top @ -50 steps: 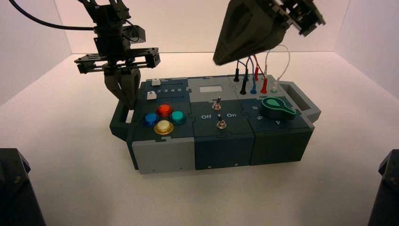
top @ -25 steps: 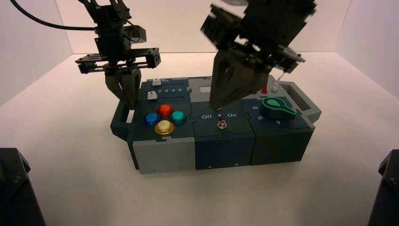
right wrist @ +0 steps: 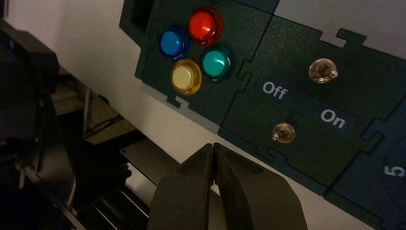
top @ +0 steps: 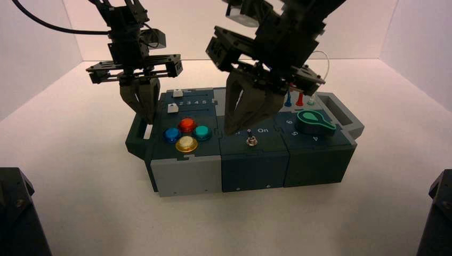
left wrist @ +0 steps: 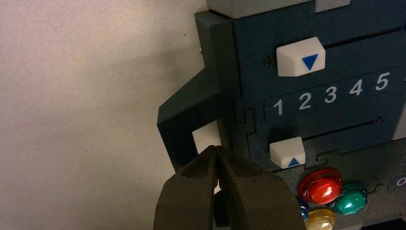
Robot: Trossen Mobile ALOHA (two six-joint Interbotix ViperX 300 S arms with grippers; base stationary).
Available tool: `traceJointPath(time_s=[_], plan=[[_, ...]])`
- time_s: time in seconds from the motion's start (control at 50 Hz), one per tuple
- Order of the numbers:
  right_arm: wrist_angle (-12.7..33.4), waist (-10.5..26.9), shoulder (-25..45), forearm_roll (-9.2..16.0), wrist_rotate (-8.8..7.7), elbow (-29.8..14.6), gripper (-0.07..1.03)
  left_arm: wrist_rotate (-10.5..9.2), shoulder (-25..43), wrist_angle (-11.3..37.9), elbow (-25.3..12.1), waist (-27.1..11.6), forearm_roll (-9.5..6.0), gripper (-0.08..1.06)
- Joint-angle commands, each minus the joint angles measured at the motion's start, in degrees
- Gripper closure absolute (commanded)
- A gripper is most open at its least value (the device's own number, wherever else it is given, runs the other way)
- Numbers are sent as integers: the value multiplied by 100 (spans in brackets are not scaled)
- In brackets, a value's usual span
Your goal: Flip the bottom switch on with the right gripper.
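The bottom switch (top: 250, 141) is a tiny silver toggle on the dark middle panel of the box, near its front edge. In the right wrist view the bottom switch (right wrist: 282, 132) has its lever leaning toward the "Off" lettering; the top switch (right wrist: 323, 71) leans toward "On". My right gripper (top: 230, 131) is shut and empty, hanging over the middle panel with its tips a little to the left of and behind the bottom switch, not touching it. It hides the top switch in the high view. In its own view the right gripper (right wrist: 213, 146) is closed tip to tip.
My left gripper (top: 145, 118) is parked, shut, over the box's left handle (left wrist: 184, 120), beside two white sliders (left wrist: 300, 56). Four coloured buttons (top: 186, 133) lie left of the switches, a green knob (top: 314, 121) right, plugged wires (top: 299, 100) behind.
My right gripper has come down and leftward from above the wires to over the middle panel, now covering the top switch and the "Off" lettering. The left arm has not moved.
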Motion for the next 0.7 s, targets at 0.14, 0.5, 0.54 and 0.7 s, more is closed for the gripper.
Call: traceJointPath(time_s=[0.14,0.5,0.54,0.7], plan=[[-167,35,369,70,141,-193,99,220,422,-510,-18,-132,18,101],[-360,-18,729,44,141,-325,99,334,615,-650,0,-141,18,101],[-378,-35,729,35,141,-316,99,352,633,-668,9,-149,18,101],[-369,-132,703,0,141,-281,99,369,668,-721,9,-149,26,101]])
